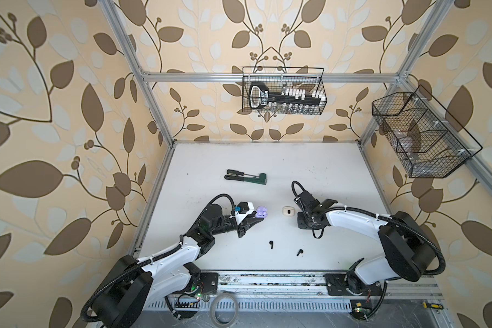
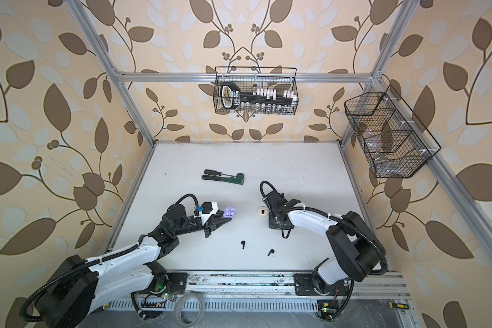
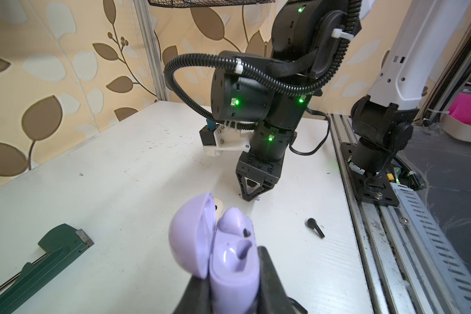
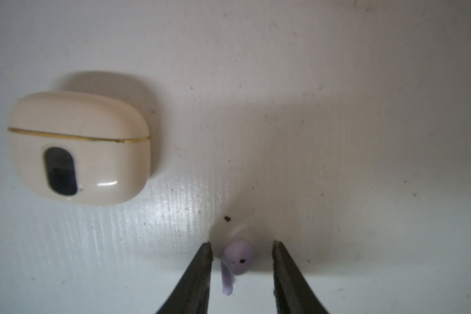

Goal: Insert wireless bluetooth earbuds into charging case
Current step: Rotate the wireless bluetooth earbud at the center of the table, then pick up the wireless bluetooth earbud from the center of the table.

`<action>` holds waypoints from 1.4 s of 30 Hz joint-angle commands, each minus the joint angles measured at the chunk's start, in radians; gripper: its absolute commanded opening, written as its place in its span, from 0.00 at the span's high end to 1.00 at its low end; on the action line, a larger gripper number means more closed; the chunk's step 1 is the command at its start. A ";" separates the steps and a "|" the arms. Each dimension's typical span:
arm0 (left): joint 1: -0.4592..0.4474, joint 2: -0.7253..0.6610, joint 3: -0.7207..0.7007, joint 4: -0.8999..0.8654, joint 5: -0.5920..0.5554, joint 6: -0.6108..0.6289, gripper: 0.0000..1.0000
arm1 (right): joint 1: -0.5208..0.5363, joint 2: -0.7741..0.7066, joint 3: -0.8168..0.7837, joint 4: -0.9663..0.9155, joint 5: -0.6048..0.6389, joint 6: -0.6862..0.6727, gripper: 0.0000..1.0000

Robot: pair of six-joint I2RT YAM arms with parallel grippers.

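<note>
Two charging cases are seen. One lilac case [image 3: 229, 261] is clamped between the fingers of the left gripper [image 1: 255, 218] and is held above the table [image 1: 267, 159], its lid swung open. One socket inside it is shown hollow in the left wrist view; whether the other socket is filled cannot be told. One cream case [image 4: 79, 146] is laid on the table with its lid closed, between the two arms in both top views.

Three earbuds are counted. One lilac earbud [image 4: 238, 258] is found on the table, near the cream case. The right gripper [image 4: 242, 243] is pointed straight down over it, with one finger on each side of the bud. The jaws are held narrowly apart, a gap is left on both sides and the bud is not gripped. Two black earbuds [image 1: 271, 244] [image 1: 299, 252] are laid loose on the table nearer the arm bases, apart from each other and well apart from both grippers.

Towards the far side of the table one green wrench [image 1: 253, 179] is placed, with one dark-handled screwdriver [image 1: 236, 172] just beside it. Two wire baskets [image 1: 284, 91] [image 1: 421, 136] are hung from the frame, one at the back and one on the side wall
</note>
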 commanded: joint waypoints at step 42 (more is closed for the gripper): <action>-0.166 0.322 0.130 0.110 -0.047 0.086 1.00 | 0.048 -0.318 -0.146 0.171 0.055 0.212 0.85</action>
